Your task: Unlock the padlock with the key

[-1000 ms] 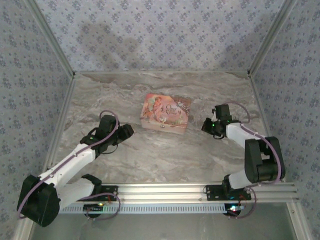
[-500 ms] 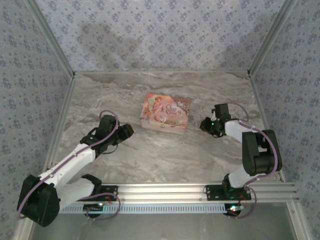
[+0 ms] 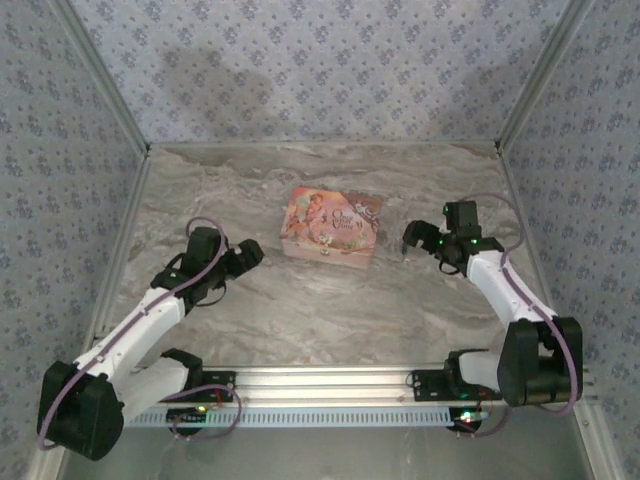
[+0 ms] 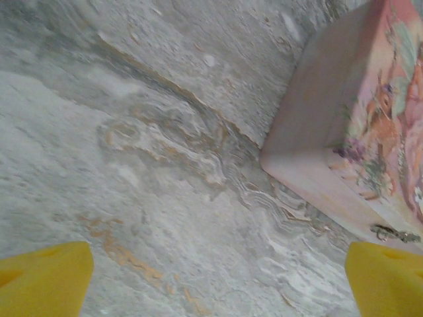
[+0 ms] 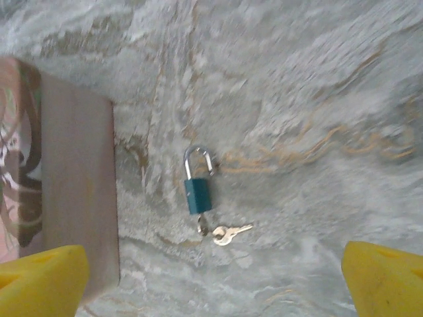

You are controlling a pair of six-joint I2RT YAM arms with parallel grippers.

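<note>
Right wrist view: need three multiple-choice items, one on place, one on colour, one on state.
1. Where is the padlock?
A) on the table, beside the pink box
B) on top of the box
C) hanging from the box clasp

2. What colour is the padlock body?
A) red
B) yellow
C) blue-green

3. What state is the right gripper in?
A) shut on the padlock
B) open, holding nothing
C) shut on the key

Answers:
1 A: it lies flat on the marble next to the box wall, apart from it.
2 C: the body is plainly blue-green.
3 B: its yellow fingertips sit far apart at the frame's bottom corners, nothing between them.
</note>
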